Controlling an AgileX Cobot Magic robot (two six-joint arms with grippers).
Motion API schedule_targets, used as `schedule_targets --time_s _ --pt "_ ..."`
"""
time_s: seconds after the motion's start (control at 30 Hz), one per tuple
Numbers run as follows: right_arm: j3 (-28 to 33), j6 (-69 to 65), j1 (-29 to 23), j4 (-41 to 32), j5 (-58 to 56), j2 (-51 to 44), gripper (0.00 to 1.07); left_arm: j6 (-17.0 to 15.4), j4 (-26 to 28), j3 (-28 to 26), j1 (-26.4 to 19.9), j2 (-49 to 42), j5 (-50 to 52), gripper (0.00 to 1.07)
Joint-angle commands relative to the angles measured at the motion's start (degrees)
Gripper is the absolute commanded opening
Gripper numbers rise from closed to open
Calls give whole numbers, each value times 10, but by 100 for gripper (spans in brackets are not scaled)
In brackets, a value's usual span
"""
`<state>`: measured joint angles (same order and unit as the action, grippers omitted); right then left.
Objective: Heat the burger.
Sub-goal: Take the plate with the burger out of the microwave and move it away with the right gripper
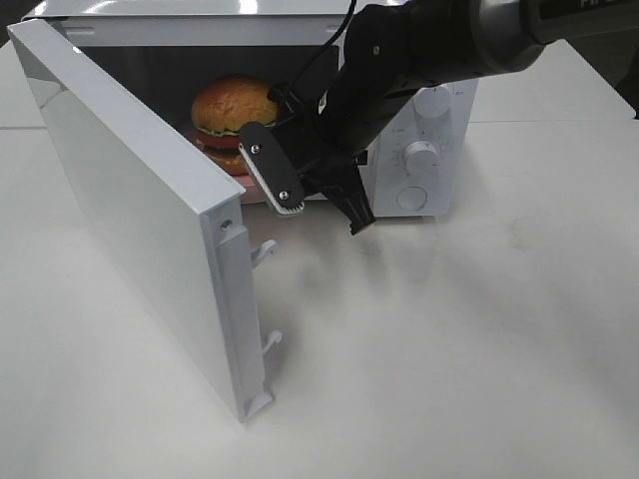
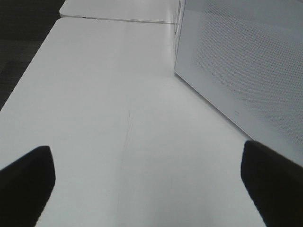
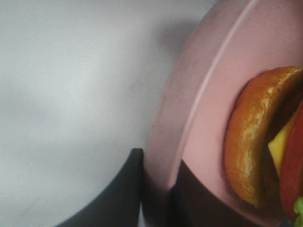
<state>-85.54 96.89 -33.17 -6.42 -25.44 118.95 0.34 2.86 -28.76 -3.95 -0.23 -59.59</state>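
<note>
The burger (image 1: 235, 108), with a golden bun, green lettuce and a red slice, sits inside the open white microwave (image 1: 439, 130). In the right wrist view the burger (image 3: 255, 142) lies on a round pink plate (image 3: 208, 104). My right gripper (image 1: 288, 195) reaches into the microwave's mouth just in front of the burger. Up close, my right gripper (image 3: 158, 198) is shut on the plate's rim, with one dark finger on each side. My left gripper (image 2: 149, 189) hangs open over bare table beside the microwave's open door, holding nothing.
The microwave door (image 1: 130, 210) swings wide open toward the front left, its latch hooks (image 1: 268, 251) sticking out. Two knobs (image 1: 421, 155) and a round button (image 1: 411, 198) sit on the control panel. White table (image 1: 449, 349) spreads in front and to the right.
</note>
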Motion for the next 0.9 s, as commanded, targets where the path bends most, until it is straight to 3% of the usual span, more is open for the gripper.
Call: schedule_targets --time_s 0.03,0.6,0.9 --pt "16 20 2 -9 29 -32 0 0 -2 2 -2 -14 3 100" --pt "51 31 2 -25 24 -92 0 0 -2 2 -2 -14 3 100" --pt "131 34 2 -25 43 -141 0 0 -2 2 -2 -14 3 100"
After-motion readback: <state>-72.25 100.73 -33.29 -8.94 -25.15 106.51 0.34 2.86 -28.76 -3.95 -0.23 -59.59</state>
